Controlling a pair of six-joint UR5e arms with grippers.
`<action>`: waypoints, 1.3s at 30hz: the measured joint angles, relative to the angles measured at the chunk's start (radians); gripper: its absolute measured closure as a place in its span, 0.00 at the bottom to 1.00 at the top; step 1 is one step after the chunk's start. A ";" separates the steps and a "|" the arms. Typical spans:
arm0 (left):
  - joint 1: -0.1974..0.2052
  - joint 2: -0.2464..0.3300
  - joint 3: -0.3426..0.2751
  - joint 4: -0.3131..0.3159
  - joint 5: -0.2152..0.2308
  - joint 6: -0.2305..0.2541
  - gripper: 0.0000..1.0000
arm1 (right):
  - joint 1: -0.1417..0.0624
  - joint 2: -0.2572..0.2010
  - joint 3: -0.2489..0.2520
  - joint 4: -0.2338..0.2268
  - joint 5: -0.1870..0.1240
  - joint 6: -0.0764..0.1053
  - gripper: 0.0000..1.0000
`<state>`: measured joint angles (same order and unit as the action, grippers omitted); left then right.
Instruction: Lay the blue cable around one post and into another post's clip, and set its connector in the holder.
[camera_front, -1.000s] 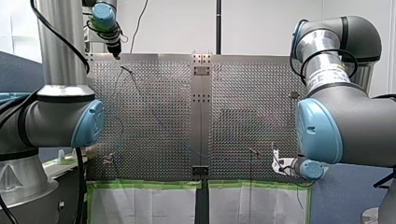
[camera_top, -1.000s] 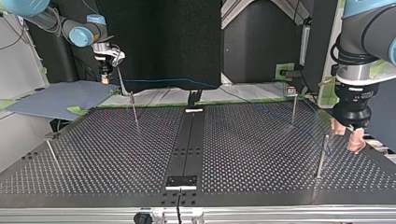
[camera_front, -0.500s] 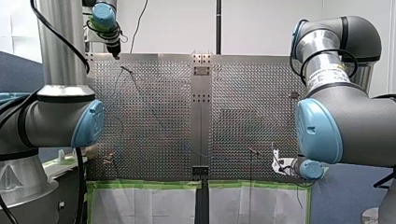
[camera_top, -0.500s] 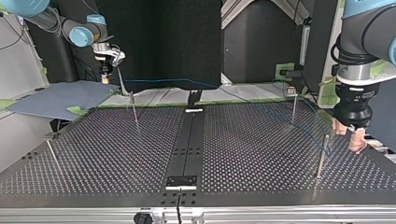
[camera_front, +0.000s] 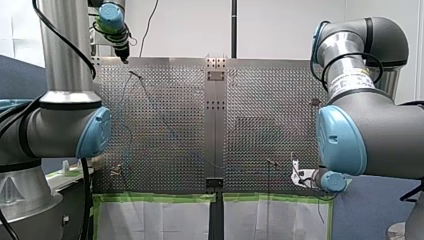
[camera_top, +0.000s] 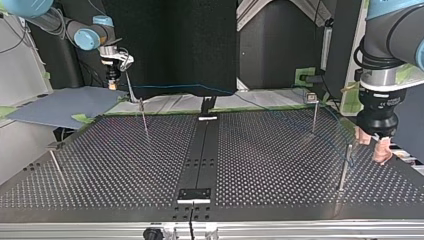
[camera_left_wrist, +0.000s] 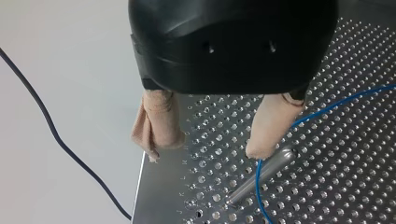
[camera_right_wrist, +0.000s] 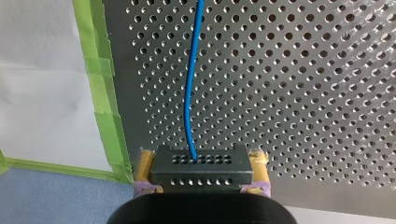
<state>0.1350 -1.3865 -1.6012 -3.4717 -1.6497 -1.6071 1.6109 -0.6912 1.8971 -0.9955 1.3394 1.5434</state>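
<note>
Front view: we look from behind and above our shoulders, out over the perforated table (camera_front: 165, 125).
Top view: from across it, low, we look back toward that first camera.
Left wrist view: close above the table's edge, past our left gripper (camera_left_wrist: 205, 149).
Right wrist view: close over the connector (camera_right_wrist: 201, 170).
Shared: both wrist views catch the blue cable (camera_right_wrist: 191, 84).

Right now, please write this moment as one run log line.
left fingers: open, empty | right fingers: shut on connector | blue cable: runs past post
</note>
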 joint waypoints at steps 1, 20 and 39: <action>0.000 0.000 0.000 0.000 0.000 0.000 0.00 | 0.000 0.000 0.000 0.000 0.000 0.000 1.00; -0.037 0.058 -0.015 0.020 0.076 0.019 0.00 | 0.000 0.000 0.000 -0.001 0.000 0.002 1.00; -0.232 0.026 -0.197 0.214 0.167 -0.073 0.00 | -0.004 0.000 -0.002 0.001 0.004 0.000 1.00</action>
<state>-0.0965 -1.3603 -1.7985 -3.2577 -1.4830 -1.6801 1.6073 -0.6912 1.8955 -0.9945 1.3431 1.5438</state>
